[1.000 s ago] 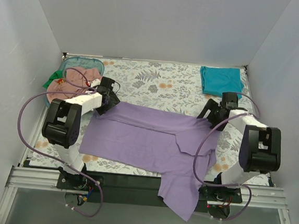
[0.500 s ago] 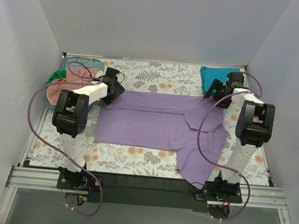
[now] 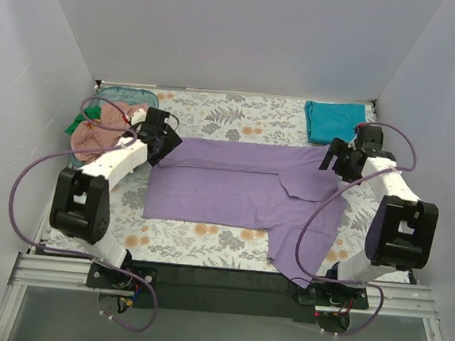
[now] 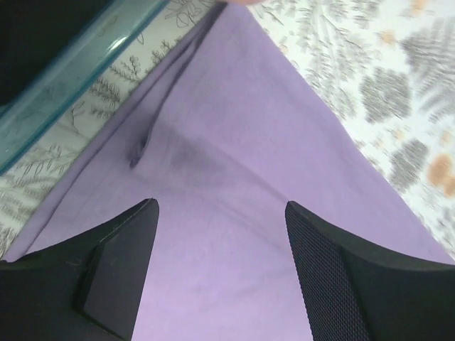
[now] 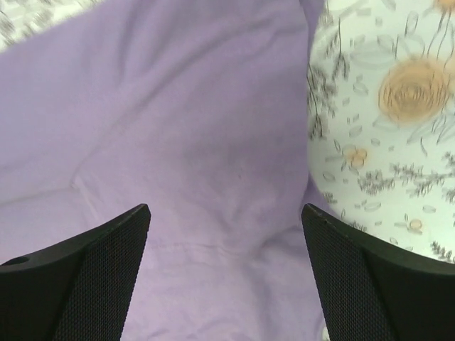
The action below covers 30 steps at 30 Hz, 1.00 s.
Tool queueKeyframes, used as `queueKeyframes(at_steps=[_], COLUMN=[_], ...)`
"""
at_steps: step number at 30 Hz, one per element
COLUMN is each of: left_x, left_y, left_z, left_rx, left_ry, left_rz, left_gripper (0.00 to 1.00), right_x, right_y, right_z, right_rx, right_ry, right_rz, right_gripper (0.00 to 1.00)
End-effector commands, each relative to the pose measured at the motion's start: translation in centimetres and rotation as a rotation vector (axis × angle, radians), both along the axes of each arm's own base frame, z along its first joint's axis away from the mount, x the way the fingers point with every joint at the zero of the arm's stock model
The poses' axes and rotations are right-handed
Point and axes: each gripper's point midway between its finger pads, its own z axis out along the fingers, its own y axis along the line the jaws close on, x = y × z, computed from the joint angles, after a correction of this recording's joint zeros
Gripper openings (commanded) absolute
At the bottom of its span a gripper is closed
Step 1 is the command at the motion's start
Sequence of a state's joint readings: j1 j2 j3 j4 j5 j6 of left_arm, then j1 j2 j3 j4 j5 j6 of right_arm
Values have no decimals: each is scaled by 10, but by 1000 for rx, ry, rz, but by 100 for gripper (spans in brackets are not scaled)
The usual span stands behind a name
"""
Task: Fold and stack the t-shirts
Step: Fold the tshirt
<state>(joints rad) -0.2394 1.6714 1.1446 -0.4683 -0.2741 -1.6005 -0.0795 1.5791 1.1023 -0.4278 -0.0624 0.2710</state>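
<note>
A large lavender-purple t-shirt [image 3: 234,187] lies spread across the middle of the table, one part trailing toward the near right edge. My left gripper [image 3: 166,145] is open just above its far left corner [image 4: 220,206]. My right gripper [image 3: 336,160] is open just above its far right edge [image 5: 220,213]. Neither holds cloth. A folded teal t-shirt [image 3: 335,122] lies at the far right. Salmon-pink [image 3: 95,136] and green [image 3: 78,121] shirts lie in the basket at far left.
A blue-green plastic basket [image 3: 126,94] stands at the far left corner; its rim shows in the left wrist view [image 4: 71,71]. The floral tablecloth [image 3: 239,124] covers the table. White walls close in the left, right and back.
Both grippers carried the purple shirt's top edge toward the back, then let go and drew slightly toward me. The shirt now lies flatter and farther back.
</note>
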Motion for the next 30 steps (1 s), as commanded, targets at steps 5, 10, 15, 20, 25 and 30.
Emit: queueKeyframes(at_steps=[5,10,15,20,25,30], left_x=[-71,-103,-109,-110,-112,-113], left_y=[-3,-3,0,0,0,2], left_z=[15,3,0,1,5,7], left_rx=[-40,-66,-51,-57,-55,-52], left_ry=[-66,-56,-46,-49,-65,-74], left_rz=[-47,-62,-68,-71,-72,-68], left_gripper=[72,72,72,72,72,72], right_x=[-38,-37,-43,-47,-43,-45], right_y=[-7,-8,-16,-21,-20,-17], right_z=[-52,-60,-55,-51,-46,-45], right_rx=[-20,-17,-55,-79,-70,-57], right_ry=[185,211,207,204,188,194], right_rz=[-43,-66,-106,-123,-122,-118], right_gripper=[74,56,54,51,29,5])
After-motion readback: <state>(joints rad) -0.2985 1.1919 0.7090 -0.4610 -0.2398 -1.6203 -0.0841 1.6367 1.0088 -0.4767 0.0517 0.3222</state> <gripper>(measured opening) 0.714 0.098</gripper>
